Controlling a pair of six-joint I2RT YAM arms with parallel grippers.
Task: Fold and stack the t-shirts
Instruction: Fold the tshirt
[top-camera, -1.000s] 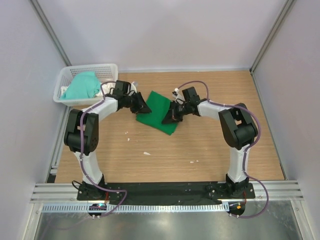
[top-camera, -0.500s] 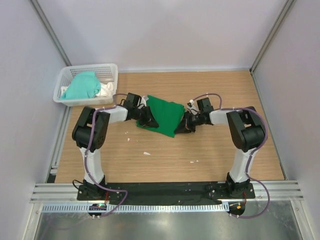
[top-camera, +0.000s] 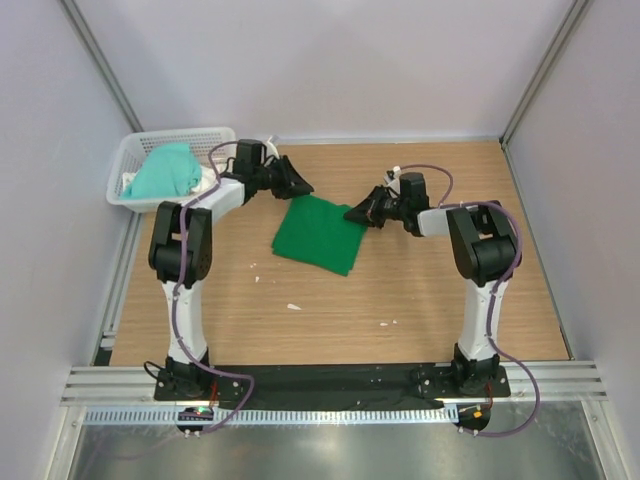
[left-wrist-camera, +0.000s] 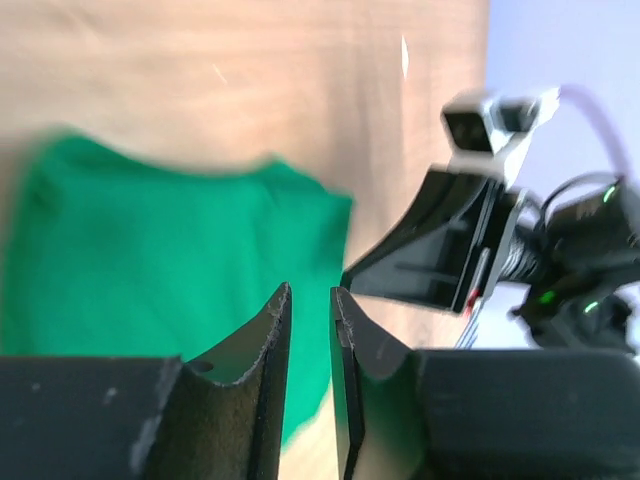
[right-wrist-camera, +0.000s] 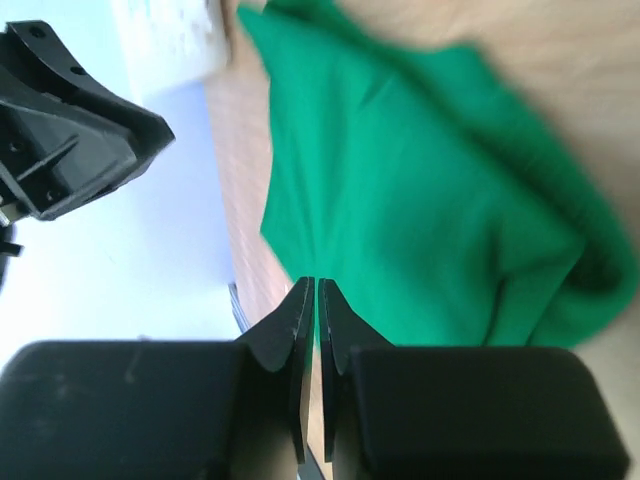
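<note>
Watching from beside the table (top-camera: 420, 290): two arms reach inward, fingertips pointed toward each other over the wood.

Left gripper (top-camera: 303, 187): fingers (left-wrist-camera: 262, 335) stand slightly apart, a narrow slit between them; nothing in the slit. Its wrist view shows bare wood and green cloth past the tips.

Right gripper (top-camera: 351, 213): fingers (right-wrist-camera: 340, 315) pressed almost together, only a hairline between them; no cloth seen pinched there.

Green t-shirt (top-camera: 320, 235): folded to a rough rectangle, flat on the table. It lies between the two sets of fingertips and on the arm-base side of them; its far left corner is just beside the left fingertips, its far right corner just beside the right fingertips. Cannot tell whether either tip touches the fabric. From the right wrist the cloth fills the space ahead of the tips, with a soft rolled fold along one edge; some blur.

Mint-teal t-shirt (top-camera: 163, 172): bunched in the white basket (top-camera: 180, 135), behind the left fingers and well apart from them; something white lies in the basket beside it.

Each wrist view catches the opposite gripper across the green cloth.

A few small pale scraps (top-camera: 293, 306) dot the wood, well clear of both sets of fingers.
</note>
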